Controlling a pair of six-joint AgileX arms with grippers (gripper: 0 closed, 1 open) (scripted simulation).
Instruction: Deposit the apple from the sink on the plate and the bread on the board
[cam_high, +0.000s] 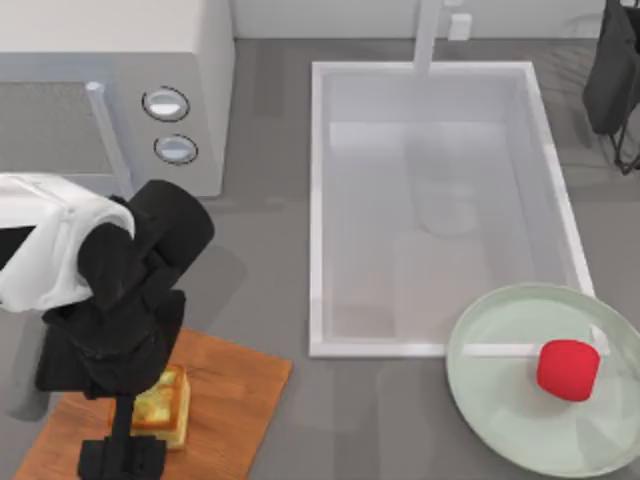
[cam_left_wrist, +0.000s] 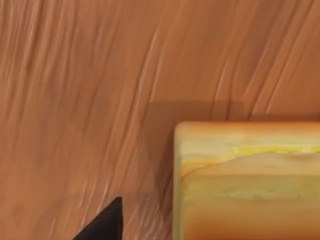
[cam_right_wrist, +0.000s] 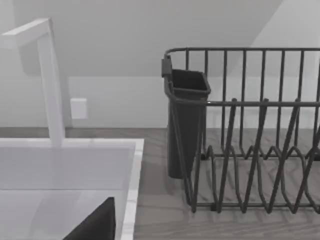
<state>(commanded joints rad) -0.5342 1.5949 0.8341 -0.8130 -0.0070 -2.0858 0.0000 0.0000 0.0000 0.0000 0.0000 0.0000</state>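
Down at the near left, the left gripper (cam_high: 125, 450) hangs over the board (cam_high: 235, 385); whether its jaws are spread or closed I cannot tell. Just right of it the bread (cam_high: 163, 402) rests on the wood, its toasted top up. Far right, the apple (cam_high: 568, 369) lies on the plate (cam_high: 490, 400), whose far edge overlaps the sink (cam_high: 318, 210) rim.

One apple (cam_high: 568, 369), one plate (cam_high: 500, 400), one bread (cam_high: 163, 402), one board (cam_high: 240, 385), one sink (cam_high: 318, 200), one microwave (cam_high: 110, 90), one dish rack (cam_right_wrist: 250, 150), one faucet (cam_high: 428, 35)
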